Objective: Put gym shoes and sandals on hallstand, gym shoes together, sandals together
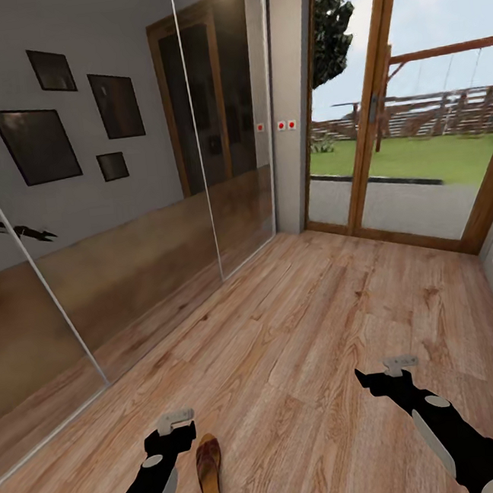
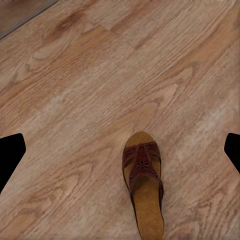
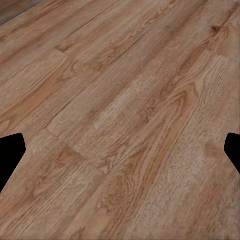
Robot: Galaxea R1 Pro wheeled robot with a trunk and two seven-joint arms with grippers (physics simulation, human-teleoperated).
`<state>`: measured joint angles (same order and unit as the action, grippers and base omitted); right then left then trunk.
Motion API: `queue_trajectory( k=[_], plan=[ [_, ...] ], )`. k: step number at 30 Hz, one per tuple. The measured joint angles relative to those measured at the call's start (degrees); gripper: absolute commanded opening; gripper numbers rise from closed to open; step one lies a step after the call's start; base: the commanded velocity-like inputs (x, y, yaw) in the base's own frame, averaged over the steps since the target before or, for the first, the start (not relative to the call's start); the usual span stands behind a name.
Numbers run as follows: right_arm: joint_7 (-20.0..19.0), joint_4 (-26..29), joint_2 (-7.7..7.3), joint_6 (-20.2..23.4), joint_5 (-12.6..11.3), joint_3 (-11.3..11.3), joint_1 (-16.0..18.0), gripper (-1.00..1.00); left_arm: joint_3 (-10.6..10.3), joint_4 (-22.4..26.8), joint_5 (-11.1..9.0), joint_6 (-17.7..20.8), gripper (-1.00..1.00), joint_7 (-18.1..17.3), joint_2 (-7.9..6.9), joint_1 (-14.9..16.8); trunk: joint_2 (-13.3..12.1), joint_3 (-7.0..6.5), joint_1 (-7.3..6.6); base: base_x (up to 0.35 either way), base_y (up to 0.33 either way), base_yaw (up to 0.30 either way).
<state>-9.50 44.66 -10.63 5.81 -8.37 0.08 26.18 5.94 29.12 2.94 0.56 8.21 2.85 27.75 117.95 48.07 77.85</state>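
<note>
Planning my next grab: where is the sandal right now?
In the head view the sandal lies flat on the corridor floor, low and left, just beside the left pincer.

Bare wood-grain corridor floor (image 3: 125, 115)

I count one brown leather open sandal with a tan insole (image 1: 209, 473), low in the frame left of centre on the wood-grain plank floor (image 1: 304, 347). Upper left, I see five dark framed pictures (image 1: 36, 144) reflected in the mirrored panels. Three small red-dotted wall switches (image 1: 281, 125) sit at upper centre.
</note>
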Motion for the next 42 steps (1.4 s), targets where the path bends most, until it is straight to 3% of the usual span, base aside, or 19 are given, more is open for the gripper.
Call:
queue_trajectory(
  k=[14, 36, 42],
  plan=[
    [-0.1, 0.3, 0.02, 0.1, -0.1, -0.2, 0.0, 1.0, 0.2, -0.1, 0.1, 0.0, 1.0, 0.0, 0.16, 0.0, 0.0, 0.0, -0.01, 0.143, 0.0, 0.0],
    [0.1, 3.7, -0.07, 0.2, -0.1, -0.3, 0.0, 1.0, -0.4, 0.4, 0.1, 0.1, 1.0, -1.5, 0.11, 0.0, 0.0, 0.02, 0.0, 0.004, 0.0, 0.0],
    [0.1, 3.7, -0.07, 0.2, -0.1, -0.3, 0.0, 1.0, -0.4, 0.3, 0.0, 0.1, 1.0, -1.6, 0.06, 0.0, 2.4, 1.1, 1.31, 0.0, 0.0, 0.0]
  ],
)
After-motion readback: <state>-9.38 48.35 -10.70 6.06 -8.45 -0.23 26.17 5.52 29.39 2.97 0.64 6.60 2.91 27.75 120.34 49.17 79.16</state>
